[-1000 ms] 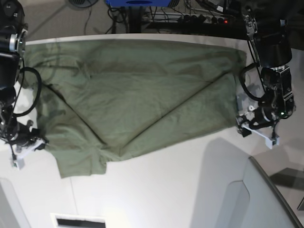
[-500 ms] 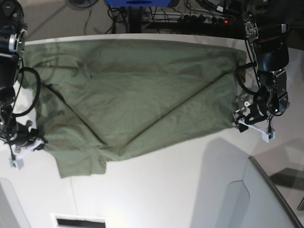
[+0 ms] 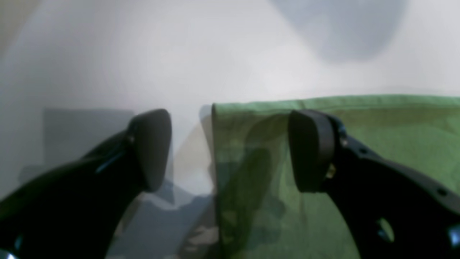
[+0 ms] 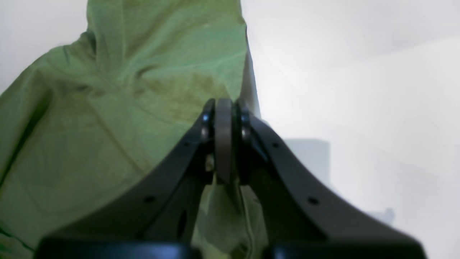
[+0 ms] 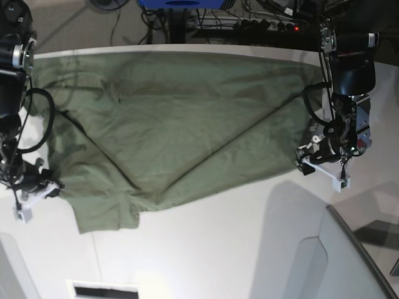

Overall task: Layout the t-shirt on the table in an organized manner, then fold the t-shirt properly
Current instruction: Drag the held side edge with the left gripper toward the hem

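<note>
The olive-green t-shirt [image 5: 181, 124] lies spread over the far half of the white table [image 5: 218, 249], with a diagonal fold across it and a sleeve at the near left. At the shirt's right corner my left gripper [image 5: 321, 170] is open. In the left wrist view [image 3: 230, 151] one finger hangs over the shirt [image 3: 377, 136] and the other over bare table, the cloth's edge between them. My right gripper [image 5: 34, 196] is at the shirt's left edge. In the right wrist view [image 4: 224, 140] it is shut, with a fold of the shirt [image 4: 125, 90] running up into its pads.
A grey angled panel [image 5: 349, 261] rises at the near right corner. Cables and a power strip [image 5: 249, 22] lie beyond the table's far edge. A dark slot [image 5: 103, 290] sits at the near left edge.
My left gripper has moved left in the base view, from beside the shirt's right corner to over it, still open. The right arm and the shirt have not moved.
</note>
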Controlling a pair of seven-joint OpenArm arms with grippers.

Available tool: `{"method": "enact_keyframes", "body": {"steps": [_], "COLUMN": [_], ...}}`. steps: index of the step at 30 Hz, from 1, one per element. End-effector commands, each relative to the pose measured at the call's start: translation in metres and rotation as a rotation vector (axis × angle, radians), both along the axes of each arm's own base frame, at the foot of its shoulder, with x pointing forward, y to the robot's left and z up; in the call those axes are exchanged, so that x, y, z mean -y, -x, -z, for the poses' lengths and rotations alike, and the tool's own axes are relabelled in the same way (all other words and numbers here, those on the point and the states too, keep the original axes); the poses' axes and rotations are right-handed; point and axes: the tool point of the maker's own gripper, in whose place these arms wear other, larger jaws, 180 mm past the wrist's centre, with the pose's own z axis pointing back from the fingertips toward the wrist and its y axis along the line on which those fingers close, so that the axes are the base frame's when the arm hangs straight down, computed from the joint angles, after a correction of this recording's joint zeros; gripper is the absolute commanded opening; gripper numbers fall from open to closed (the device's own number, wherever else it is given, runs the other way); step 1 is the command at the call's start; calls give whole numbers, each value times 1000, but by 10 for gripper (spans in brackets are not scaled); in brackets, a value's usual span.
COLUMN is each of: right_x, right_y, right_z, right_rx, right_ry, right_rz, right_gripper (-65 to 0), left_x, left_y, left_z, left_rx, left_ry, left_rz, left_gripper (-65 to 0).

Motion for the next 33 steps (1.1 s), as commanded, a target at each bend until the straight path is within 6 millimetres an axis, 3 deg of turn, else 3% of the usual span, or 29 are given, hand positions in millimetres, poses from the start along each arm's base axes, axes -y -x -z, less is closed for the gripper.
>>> {"method": "enact_keyframes", "body": {"steps": [1,5,7,14,21,33], "right_x": [9,9,9,8,3,11], "right_y": [-17,-17,-17,-16,-18,-35], "right_z": [-22,-22,-22,-21,-21,-40], "right_rx": [67,67,67,65,69,162], "right_ry": [7,7,7,4,0,10], "right_rz": [10,10,10,9,4,29], "right_gripper": [-650,-650,-650,-650,-650,-648], "left_x": [-7,-7,-6,-7,-7,-9], "left_y": [-9,-8,-8,-11,-21,-66], "left_z": [-11,-10,-9,-12,-20,-63], "left_rx": [31,28,26,36,87,190], "left_ry": [-12,-12,-13,-14,-28,-35], "left_rz": [-3,-3,3,-1,0,2], "left_gripper": [-166,-168,-204,-635,-650,-650]}}
